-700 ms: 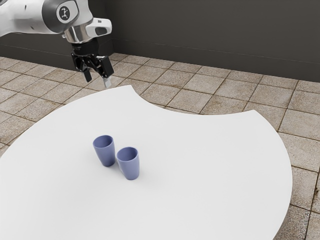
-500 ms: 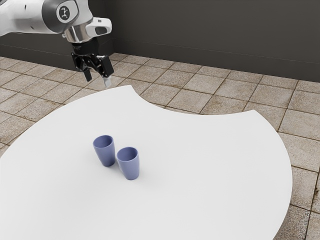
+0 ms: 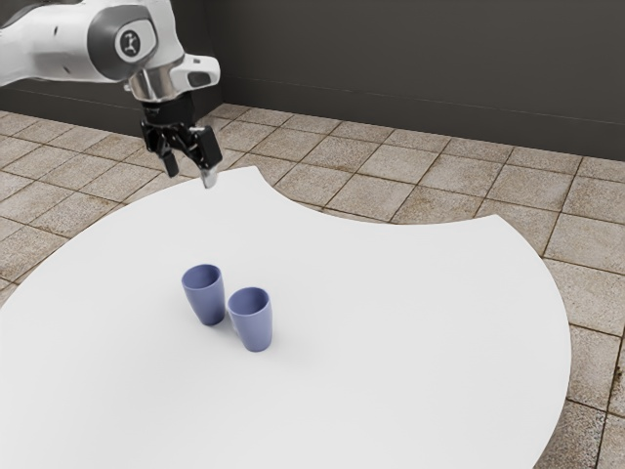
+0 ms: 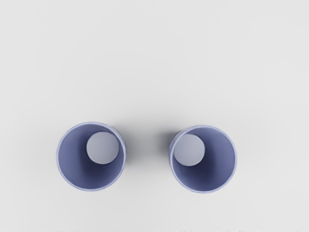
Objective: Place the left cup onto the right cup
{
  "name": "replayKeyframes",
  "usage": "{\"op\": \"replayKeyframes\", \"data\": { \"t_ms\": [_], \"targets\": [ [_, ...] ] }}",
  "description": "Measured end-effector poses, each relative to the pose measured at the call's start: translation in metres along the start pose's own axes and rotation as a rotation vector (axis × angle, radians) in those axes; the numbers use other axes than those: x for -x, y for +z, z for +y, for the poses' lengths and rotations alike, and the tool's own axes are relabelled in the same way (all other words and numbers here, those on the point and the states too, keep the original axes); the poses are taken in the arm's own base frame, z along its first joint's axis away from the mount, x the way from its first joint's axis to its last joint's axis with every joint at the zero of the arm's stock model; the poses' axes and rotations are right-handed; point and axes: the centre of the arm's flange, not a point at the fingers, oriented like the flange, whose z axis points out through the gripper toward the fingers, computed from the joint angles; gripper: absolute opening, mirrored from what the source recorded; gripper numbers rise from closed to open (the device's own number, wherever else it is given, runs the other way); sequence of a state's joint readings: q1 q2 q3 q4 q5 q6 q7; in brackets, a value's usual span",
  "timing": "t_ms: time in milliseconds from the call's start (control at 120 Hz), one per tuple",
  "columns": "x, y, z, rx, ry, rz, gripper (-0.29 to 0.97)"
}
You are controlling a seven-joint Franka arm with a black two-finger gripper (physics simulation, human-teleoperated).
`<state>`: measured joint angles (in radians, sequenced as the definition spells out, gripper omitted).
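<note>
Two blue cups stand upright side by side on the white round table (image 3: 391,322). The left cup (image 3: 203,293) is a little farther back, the right cup (image 3: 250,318) a little nearer the front, and they stand a little apart. From above, the wrist view looks into both open cups (image 4: 91,155) (image 4: 203,158), with a gap of table between them. My gripper (image 3: 189,168) hangs open and empty high above the table, almost straight over the cups.
The table has a curved notch cut in its far edge (image 3: 322,210). Brown tiled floor (image 3: 439,166) surrounds it, with a dark wall behind. Bare table surface lies all around the cups.
My gripper has come down slightly. The cups have not moved.
</note>
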<state>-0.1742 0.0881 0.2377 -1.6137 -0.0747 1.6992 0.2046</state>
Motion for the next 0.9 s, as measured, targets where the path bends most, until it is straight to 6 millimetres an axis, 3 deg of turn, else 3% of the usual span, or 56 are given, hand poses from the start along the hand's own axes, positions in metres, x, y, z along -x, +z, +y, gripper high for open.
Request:
{"op": "replayKeyframes", "data": {
  "t_ms": [283, 900],
  "targets": [
    [0.006, 0.038, -0.009, 0.011, -0.019, -0.056, 0.68],
    [0.001, 0.121, -0.07, -0.006, -0.011, -0.104, 0.68]
  ]
}}
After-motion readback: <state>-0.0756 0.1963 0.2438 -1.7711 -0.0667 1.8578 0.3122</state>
